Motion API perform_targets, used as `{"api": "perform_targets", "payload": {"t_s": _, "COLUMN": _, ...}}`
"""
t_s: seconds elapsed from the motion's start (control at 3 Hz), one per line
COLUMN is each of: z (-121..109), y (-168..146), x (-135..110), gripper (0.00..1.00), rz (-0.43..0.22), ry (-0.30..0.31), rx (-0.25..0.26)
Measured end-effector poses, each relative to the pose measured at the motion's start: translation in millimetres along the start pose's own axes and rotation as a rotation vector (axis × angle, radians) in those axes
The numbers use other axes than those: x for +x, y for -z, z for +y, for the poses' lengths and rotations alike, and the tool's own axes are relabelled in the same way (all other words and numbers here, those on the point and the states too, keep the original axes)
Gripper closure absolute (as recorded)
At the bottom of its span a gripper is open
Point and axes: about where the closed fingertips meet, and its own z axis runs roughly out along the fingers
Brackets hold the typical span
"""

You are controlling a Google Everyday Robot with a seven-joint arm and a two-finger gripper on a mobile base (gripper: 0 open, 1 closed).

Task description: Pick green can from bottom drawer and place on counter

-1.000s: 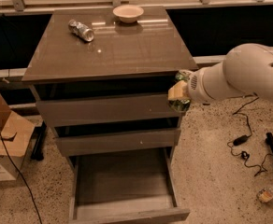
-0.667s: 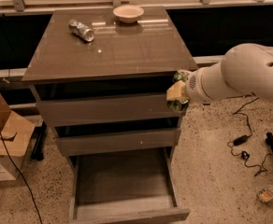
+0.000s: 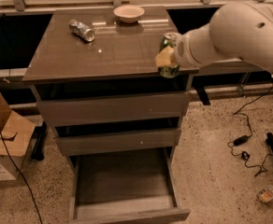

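As the pincer (image 3: 167, 59) grips it, the green can (image 3: 170, 43) hovers at the bench (image 3: 104, 55) edge.
Shiny dark green, rim up, long axis vertical.

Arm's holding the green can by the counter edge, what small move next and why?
Probably shift the green can inward, further over the counter, before lowering. The pincer grips it upright at the counter's front corner, and its base seems to overhang the edge, so releasing here risks a fall.
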Motion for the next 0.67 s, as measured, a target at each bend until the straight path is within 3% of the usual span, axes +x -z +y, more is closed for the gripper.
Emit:
{"api": "perform_targets", "payload": {"t_s": 0.33, "z": 18.2, "y": -6.3, "x": -36.6, "gripper": 1.0, "rz": -0.044, "ry": 0.079, "rx": -0.003}}
{"api": "perform_targets", "payload": {"t_s": 0.67, "z": 35.8, "y": -32.3, "x": -63.7, "gripper": 0.81, "rz": -0.063, "ry": 0.151, "rx": -0.013}}
